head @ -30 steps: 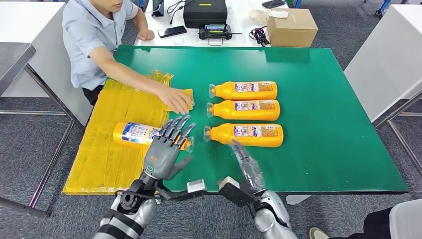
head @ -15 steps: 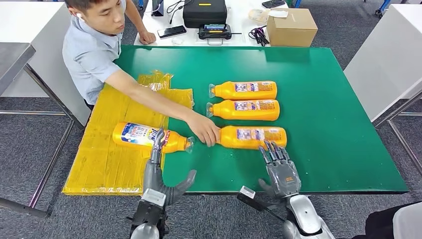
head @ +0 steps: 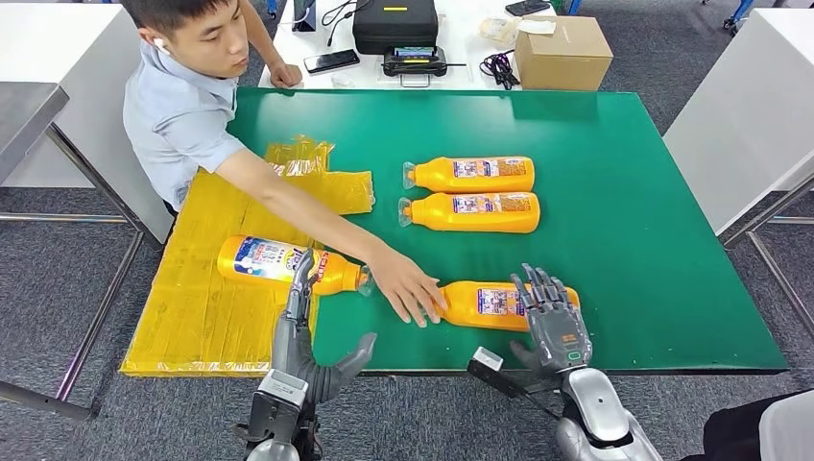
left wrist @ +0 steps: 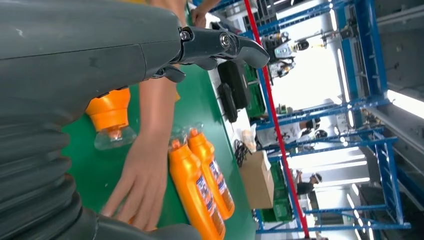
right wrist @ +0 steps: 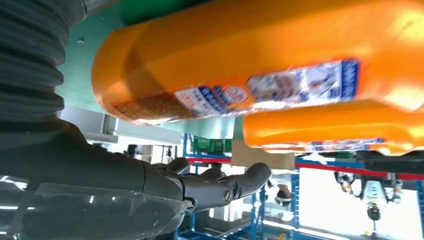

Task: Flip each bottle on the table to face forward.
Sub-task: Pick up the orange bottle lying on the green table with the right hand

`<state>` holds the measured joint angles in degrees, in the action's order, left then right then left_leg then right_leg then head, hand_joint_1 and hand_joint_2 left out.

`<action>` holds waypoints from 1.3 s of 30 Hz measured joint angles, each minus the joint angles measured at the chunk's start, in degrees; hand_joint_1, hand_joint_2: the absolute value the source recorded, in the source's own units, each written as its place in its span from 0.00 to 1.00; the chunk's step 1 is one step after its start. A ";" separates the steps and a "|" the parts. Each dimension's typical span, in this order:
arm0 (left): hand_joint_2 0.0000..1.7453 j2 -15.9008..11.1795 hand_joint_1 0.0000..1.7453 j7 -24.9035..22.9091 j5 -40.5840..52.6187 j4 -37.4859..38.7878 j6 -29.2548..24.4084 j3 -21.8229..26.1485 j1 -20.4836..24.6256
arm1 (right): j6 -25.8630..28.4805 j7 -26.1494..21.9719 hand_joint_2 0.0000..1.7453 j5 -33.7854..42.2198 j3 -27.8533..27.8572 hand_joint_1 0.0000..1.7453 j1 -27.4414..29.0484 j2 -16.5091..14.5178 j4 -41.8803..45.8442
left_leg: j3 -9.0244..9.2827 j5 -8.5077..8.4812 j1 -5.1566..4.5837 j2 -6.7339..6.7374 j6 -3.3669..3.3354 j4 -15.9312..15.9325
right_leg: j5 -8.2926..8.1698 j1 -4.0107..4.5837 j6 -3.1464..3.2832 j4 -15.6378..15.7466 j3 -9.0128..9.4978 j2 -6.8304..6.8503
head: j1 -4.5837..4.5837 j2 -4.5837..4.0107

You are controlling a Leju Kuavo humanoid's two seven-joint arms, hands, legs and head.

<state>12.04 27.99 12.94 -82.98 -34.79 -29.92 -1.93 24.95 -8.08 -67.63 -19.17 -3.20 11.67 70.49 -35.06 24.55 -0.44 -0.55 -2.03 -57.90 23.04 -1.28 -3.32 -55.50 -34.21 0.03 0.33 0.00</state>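
The right hand (head: pixel 550 317) is up over the near edge of the green bench (head: pixel 634 192), fingers spread wide and holding nothing. Its fingertips cover part of the near bottle (head: pixel 490 304), so you cannot tell from the head view if they touch it. The right wrist view shows that bottle (right wrist: pixel 280 55) very close and a bit blurry, with the fingers (right wrist: pixel 225 186) apart from it.

The left hand (head: pixel 305 331) stands on its edge, fingers pointing forward and slightly up and thumb out to the side, holding nothing. Its fingertips hide a bit of the white-label bottle (head: pixel 278 262), which lies on the yellow sheet (head: pixel 211 307) with its clear cap pointing toward the green cloth. In the left wrist view only the cap end of this bottle (left wrist: pixel 110 117) peeks out past the grey hand cover; the rest is hidden.

A person's hand (head: pixel 408 288) lies flat on the cap end of the near bottle and hides its cap. The person's arm reaches across the yellow sheet.

Two more orange bottles lie side by side farther back, the middle bottle (head: pixel 470 212) and the far bottle (head: pixel 470 175), caps pointing toward the yellow sheet. Their labels are too small to read. The left wrist view shows two bottles just past the person's hand.

Behind the bench sit a cardboard box (head: pixel 562 52) and a black case (head: pixel 395 24)
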 joint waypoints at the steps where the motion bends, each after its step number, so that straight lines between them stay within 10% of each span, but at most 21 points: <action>1: 1.00 -0.06 0.00 -0.05 0.00 -0.01 0.01 -0.09 -0.01 | -0.03 0.03 1.00 0.07 0.01 0.00 -0.15 0.12 -0.07 | 0.00 0.00 0.00 0.00 0.00 0.00 | 0.00 0.00 0.00 0.00 0.00 0.00 | -0.01 0.00; 31: 1.00 -1.32 0.00 -2.70 3.44 -0.02 0.46 -1.86 0.10 | -6.87 -0.40 1.00 9.99 4.53 0.00 -8.45 0.23 -12.64 | 0.13 -0.02 0.01 0.02 -0.02 0.00 | -0.01 0.01 0.00 0.00 0.09 -0.01 | 0.00 0.00; 32: 1.00 -1.33 0.00 -2.72 3.47 0.00 0.56 -1.86 0.13 | -7.14 -0.46 1.00 10.20 4.63 0.08 -8.71 0.20 -12.99 | 0.16 -0.02 0.00 0.02 -0.02 0.00 | -0.01 0.00 0.00 0.00 0.12 -0.01 | 0.00 0.00; 36: 1.00 -1.37 0.00 -2.74 3.52 0.08 0.64 -1.88 0.21 | -8.26 -1.22 1.00 11.16 4.81 1.00 -9.34 0.11 -14.06 | 0.25 -0.02 0.00 0.02 -0.03 0.00 | -0.01 0.00 -0.01 0.01 0.22 -0.01 | 0.00 0.00; 39: 1.00 -1.38 0.00 -2.75 3.52 0.25 0.71 -1.92 0.41 | -10.07 -3.17 1.00 13.70 5.02 1.00 -9.71 0.11 -15.08 | 0.29 -0.02 -0.01 0.02 -0.03 0.00 | -0.01 0.00 -0.01 0.01 0.25 -0.01 | 0.00 0.00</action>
<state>10.67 25.24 16.46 -82.73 -34.08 -31.85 -1.53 14.88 -11.25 -53.92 -14.16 -12.91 11.78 55.41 -34.76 24.52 -0.45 -0.53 -2.06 -57.90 23.03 -1.28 -3.33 -55.49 -33.96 0.02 0.33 0.00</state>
